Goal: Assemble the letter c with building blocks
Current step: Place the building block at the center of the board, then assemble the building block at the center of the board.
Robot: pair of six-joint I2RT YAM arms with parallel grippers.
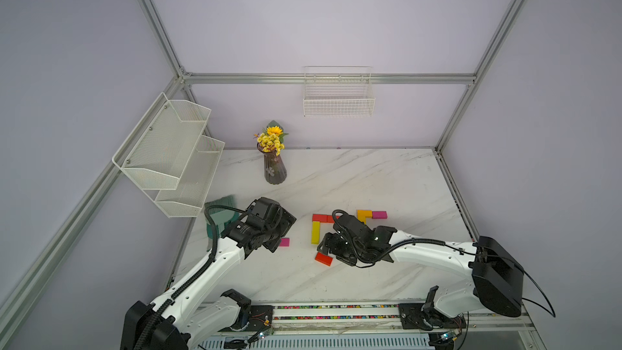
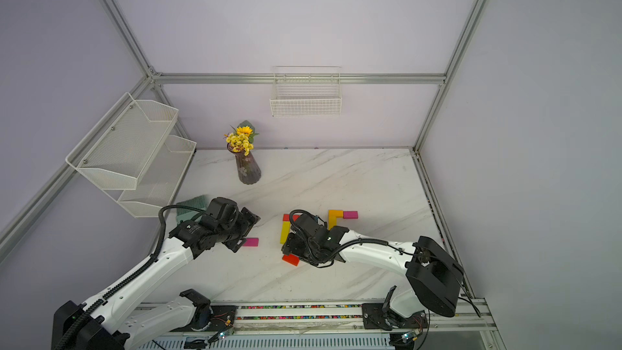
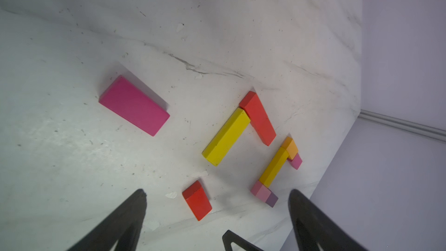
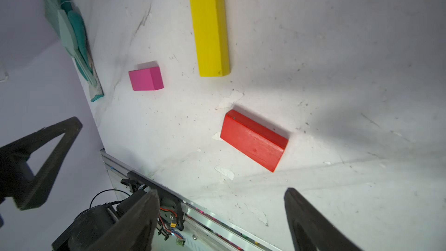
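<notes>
Both jaw pairs spread, empty; left jaws near magenta block [image 3: 134, 105], right jaws near loose red block [image 4: 253, 140]; yellow block [image 3: 225, 136] touches second red block [image 3: 258, 118].

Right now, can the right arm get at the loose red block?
Probably yes: the right arm's open fingers hang close beside the red block, with nothing lying between.
</notes>
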